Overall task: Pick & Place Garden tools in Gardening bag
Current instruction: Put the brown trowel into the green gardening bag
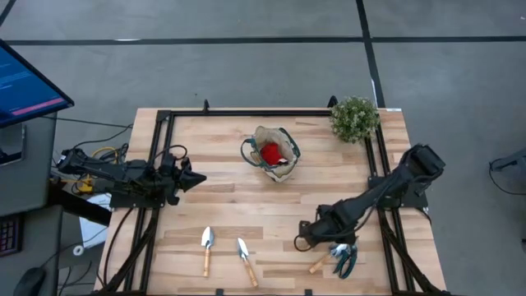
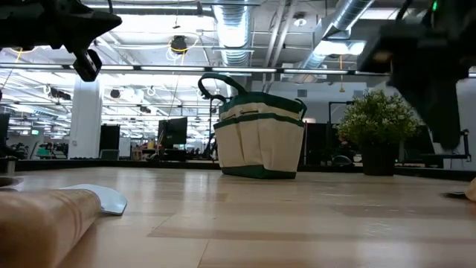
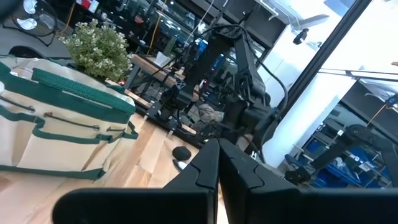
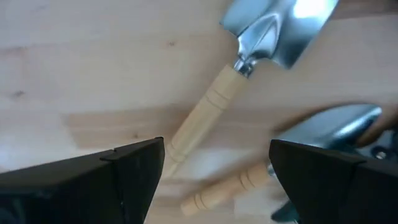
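The beige gardening bag (image 1: pixel 273 156) with green trim stands at the table's far middle, and a red glove (image 1: pixel 270 152) shows inside it. It also shows in the low view (image 2: pixel 260 141). Two trowels (image 1: pixel 207 247) (image 1: pixel 245 260) lie near the front edge. A wooden-handled tool (image 1: pixel 319 263) and dark-handled shears (image 1: pixel 344 256) lie at the front right. My right gripper (image 1: pixel 306 239) is open, low over the table. A trowel's wooden handle (image 4: pixel 205 115) runs between its fingers, and I see no touch. My left gripper (image 1: pixel 196 178) is shut and empty at the table's left.
A bushy potted plant (image 1: pixel 355 118) stands at the far right corner. A second wooden handle (image 4: pixel 227 190) and a metal head (image 4: pixel 336 124) lie close beside the right gripper. Bare wood lies between the bag and the front tools.
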Robot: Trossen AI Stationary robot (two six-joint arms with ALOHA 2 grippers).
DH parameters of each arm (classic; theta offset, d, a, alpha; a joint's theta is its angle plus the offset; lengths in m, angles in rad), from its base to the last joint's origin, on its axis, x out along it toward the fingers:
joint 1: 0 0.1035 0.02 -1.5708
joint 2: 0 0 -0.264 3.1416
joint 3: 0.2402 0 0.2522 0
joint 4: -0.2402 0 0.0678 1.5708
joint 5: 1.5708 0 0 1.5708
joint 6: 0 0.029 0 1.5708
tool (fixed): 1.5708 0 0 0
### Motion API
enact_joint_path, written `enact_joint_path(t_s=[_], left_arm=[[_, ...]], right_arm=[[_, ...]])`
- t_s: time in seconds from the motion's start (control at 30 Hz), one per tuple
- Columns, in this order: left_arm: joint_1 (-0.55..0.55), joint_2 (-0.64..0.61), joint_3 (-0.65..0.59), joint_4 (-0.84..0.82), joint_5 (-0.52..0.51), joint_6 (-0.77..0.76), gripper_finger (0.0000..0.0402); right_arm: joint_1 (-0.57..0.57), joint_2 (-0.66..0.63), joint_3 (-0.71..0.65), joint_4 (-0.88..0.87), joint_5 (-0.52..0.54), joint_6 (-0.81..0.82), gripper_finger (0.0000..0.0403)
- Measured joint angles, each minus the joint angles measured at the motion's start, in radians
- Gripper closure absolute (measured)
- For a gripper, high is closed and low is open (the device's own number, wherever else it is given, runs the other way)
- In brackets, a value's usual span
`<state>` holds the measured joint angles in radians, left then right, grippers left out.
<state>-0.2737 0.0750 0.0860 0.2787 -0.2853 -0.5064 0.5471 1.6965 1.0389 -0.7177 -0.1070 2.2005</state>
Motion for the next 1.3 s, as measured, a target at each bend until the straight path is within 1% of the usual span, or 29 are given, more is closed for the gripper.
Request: enact_joint_path(t_s=[0.2,0.43,0.5,0.57,0.7,0.8,1.03,1.13,1.23,1.3], left_arm=[[0.000,0.000,0.000,0.008,0.001,0.000,0.0395],[0.000,0.000,0.000,0.011,0.001,0.000,0.0395],[0.000,0.000,0.000,0.011,0.001,0.001,0.0395],[0.000,0.000,0.000,0.011,0.001,0.003,0.0395],[0.000,0.000,0.000,0.011,0.001,0.009,0.0395],[0.000,0.000,0.000,0.011,0.001,0.009,0.0395],[0.000,0.000,0.000,0.014,-0.009,0.008,0.0395],[0.000,0.000,0.000,0.015,-0.027,0.008,0.0395],[0.000,0.000,0.000,0.017,-0.031,0.008,0.0395],[0.000,0.000,0.000,0.018,-0.034,0.008,0.0395]], right_arm=[[-0.021,0.045,-0.002,-0.050,0.000,-0.002,0.0122],[-0.041,-0.003,0.000,-0.164,0.041,-0.007,0.0122],[-0.037,-0.004,-0.004,-0.188,0.049,0.014,0.0122],[-0.029,-0.014,-0.032,-0.150,0.067,0.049,0.0122],[-0.025,-0.049,-0.125,-0.018,0.115,0.081,0.0122],[-0.022,-0.076,-0.180,0.021,0.118,0.087,0.0122],[-0.002,-0.157,-0.243,0.040,0.189,0.102,0.0122],[0.005,-0.168,-0.282,0.109,0.203,0.105,0.0122],[0.015,-0.153,-0.308,0.199,0.198,0.105,0.0122],[0.020,-0.142,-0.316,0.215,0.196,0.105,0.0122]])
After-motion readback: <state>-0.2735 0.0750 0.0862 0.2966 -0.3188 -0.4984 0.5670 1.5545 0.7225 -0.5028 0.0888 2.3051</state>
